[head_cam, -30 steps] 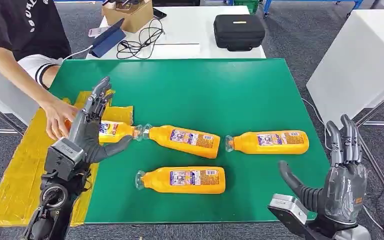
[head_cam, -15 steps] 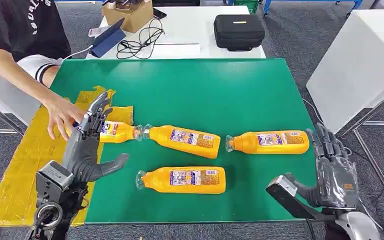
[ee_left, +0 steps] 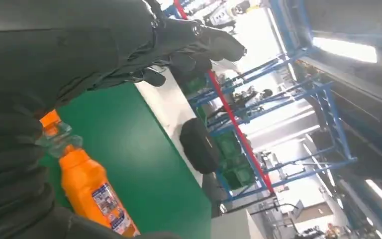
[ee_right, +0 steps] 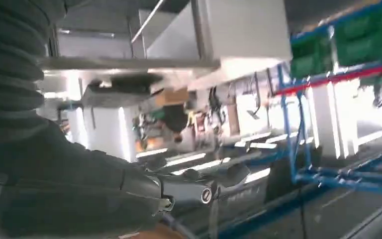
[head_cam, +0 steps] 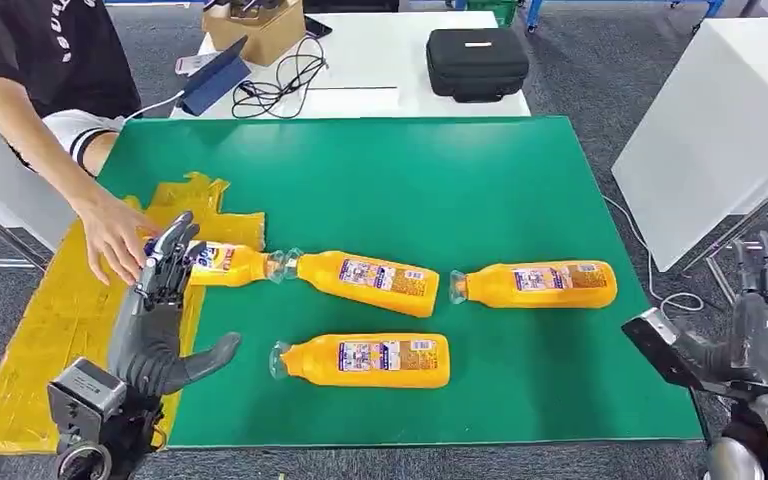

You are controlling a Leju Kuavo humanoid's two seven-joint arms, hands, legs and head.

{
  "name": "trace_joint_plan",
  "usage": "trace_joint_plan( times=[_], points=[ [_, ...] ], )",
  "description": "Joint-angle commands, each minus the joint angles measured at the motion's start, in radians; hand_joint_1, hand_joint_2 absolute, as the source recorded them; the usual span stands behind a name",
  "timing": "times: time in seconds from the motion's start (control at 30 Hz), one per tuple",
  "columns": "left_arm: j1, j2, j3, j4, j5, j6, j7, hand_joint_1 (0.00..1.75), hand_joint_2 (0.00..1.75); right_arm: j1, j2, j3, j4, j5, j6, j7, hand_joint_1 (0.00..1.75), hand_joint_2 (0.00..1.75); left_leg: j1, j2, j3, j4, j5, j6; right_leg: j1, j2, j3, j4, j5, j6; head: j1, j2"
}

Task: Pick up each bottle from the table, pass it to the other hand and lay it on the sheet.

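The robot's left hand (head_cam: 155, 325), fingers spread and empty, hovers beside the yellow sheet (head_cam: 55, 330). Just past its fingertips a bottle (head_cam: 222, 263) lies on the sheet, a person's hand (head_cam: 115, 235) touching it; a collision seems possible. Three bottles wait to its right. The right hand (head_cam: 765, 320) hangs off the table, empty.

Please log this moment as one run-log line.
left hand: open, empty | right hand: open, off table | bottles: three on mat, one on sheet under person's hand

Bottle (head_cam: 222, 263) base behind left hand (head_cam: 156, 322); right hand (head_cam: 766, 330) at frame edge.
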Motion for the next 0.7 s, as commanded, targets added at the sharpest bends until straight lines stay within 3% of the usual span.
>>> trace_joint_plan(
  times=[0.03,0.23,0.43,0.7],
  points=[
    [0.002,0.06,-0.023,0.058,0.021,0.007,-0.01,0.0,1.75,-0.243,-0.03,0.098,0.311,0.025,-0.024,0.0,0.0,1.75,0.0,0.006,0.004,-0.001,-0.001,-0.001,0.0,0.005,0.003,-0.002,0.001,0.001,0.0,0.0],
    [-0.004,0.071,-0.039,0.068,0.023,0.014,-0.009,0.0,1.75,-0.318,-0.034,0.177,0.365,-0.013,-0.016,-0.008,0.0,1.75,0.0,0.004,0.004,-0.001,-0.001,-0.001,0.0,0.003,0.003,-0.002,0.001,0.001,0.0,0.0],
    [0.002,0.085,-0.044,0.073,0.041,0.039,-0.019,0.0,1.75,-0.534,0.008,0.375,0.508,-0.067,-0.015,-0.049,0.0,1.75,0.0,0.011,0.004,-0.001,-0.001,-0.001,0.0,0.009,0.001,0.0,0.002,0.001,0.0,0.0],
    [0.006,0.079,-0.039,0.08,0.041,0.045,-0.02,0.0,1.75,-0.557,0.013,0.446,0.491,-0.167,0.023,-0.086,0.0,1.75,0.0,0.004,0.003,-0.001,0.0,-0.001,0.0,0.003,0.002,0.0,0.001,0.001,0.0,0.0]
  ],
)
